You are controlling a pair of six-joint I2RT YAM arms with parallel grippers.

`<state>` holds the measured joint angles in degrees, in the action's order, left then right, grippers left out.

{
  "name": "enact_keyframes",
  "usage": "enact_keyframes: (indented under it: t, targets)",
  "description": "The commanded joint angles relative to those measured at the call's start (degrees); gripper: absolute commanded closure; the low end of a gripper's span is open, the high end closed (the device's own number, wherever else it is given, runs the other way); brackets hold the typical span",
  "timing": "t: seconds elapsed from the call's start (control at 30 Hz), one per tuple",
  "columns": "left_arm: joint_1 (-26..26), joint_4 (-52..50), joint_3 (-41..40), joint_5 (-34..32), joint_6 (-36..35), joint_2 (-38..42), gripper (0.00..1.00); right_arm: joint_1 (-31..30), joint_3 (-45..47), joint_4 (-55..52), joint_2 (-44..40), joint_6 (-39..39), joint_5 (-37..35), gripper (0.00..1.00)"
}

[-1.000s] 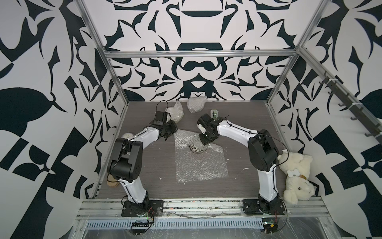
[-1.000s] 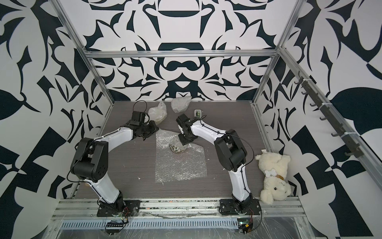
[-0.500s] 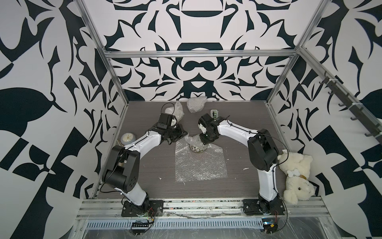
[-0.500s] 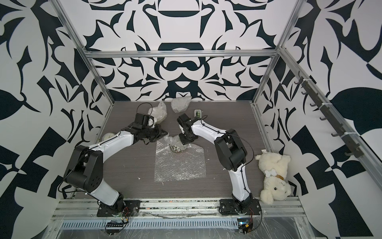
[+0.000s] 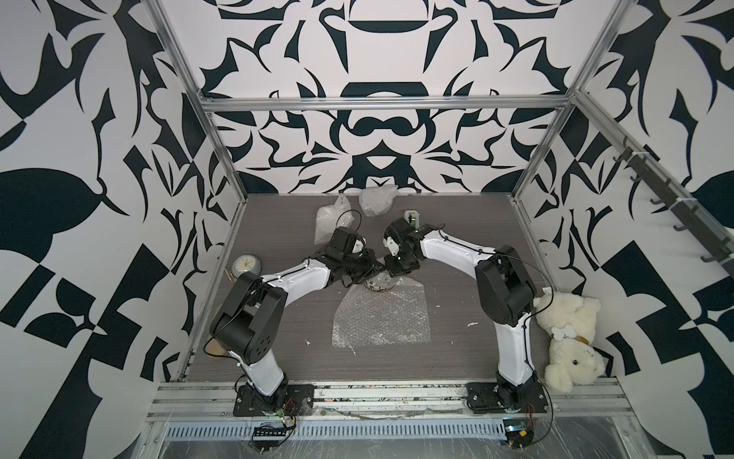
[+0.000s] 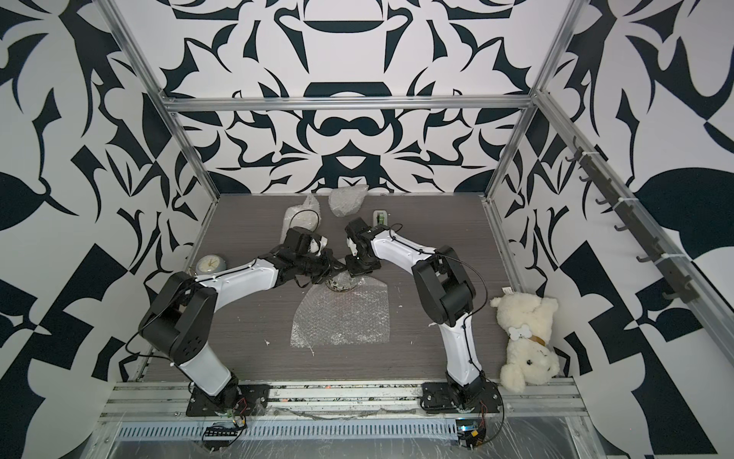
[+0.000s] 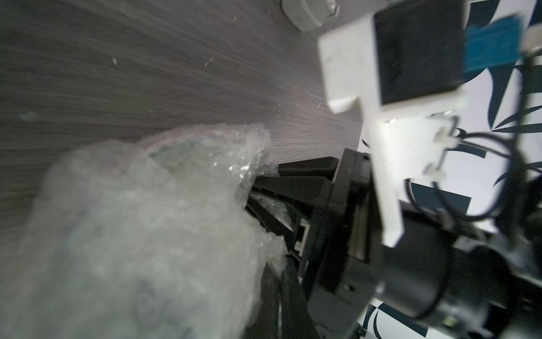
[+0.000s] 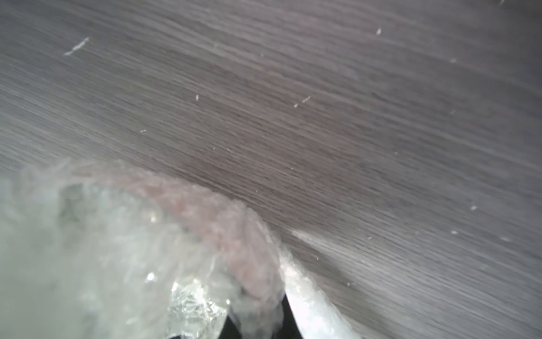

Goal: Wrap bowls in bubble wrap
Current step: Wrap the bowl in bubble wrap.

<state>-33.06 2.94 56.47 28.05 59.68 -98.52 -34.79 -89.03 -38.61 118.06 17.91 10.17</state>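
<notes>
At the front of the table point(image 5: 278, 349), just past the metal rail point(image 5: 389, 391), a sheet of bubble wrap point(image 5: 387, 318) lies flat between the two arms. A cream teddy bear point(image 5: 568, 337) is slumped off to the right, well apart from it. At the sheet's far edge sits a black-and-white patterned bowl point(image 5: 377, 284), half hidden under both wrists, with the film's far left corner drawn up over it.

The left gripper point(image 5: 367, 267) is pressed together on that raised film (its wrist view is mostly blurred plastic point(image 7: 140, 234)). Nose to nose with it, the right gripper point(image 5: 393, 271) has its dark fingers point(image 7: 293, 179) nipped on the same crumpled edge, directly above the bowl.

Farther left, against the wall, stands a small round clock point(image 5: 245, 265). Behind the right wrist is a white tape dispenser point(image 5: 413, 217). Nearest the back wall lie a flatter bundle point(image 5: 331, 217) and a rounder bundle point(image 5: 378, 200) of bubble film, contents not visible.
</notes>
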Motion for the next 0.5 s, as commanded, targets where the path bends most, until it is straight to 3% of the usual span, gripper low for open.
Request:
enact_keyframes:
  t: [0.0,0.27,0.47]
  targets:
    - [-2.49,1.98,-1.10,1.83,0.81,-3.06,1.00,0.29,0.98,4.06,-0.02,3.52,3.23,1.00]
    - [-2.61,-1.69,-1.73,-1.02,-2.52,-6.15,0.98,0.63,1.84,3.98,-1.15,4.19,4.86,0.99]
    - [-2.62,-4.26,-0.06,-1.97,-4.38,-7.21,0.98,2.03,2.90,3.18,-2.76,3.56,10.18,0.75]
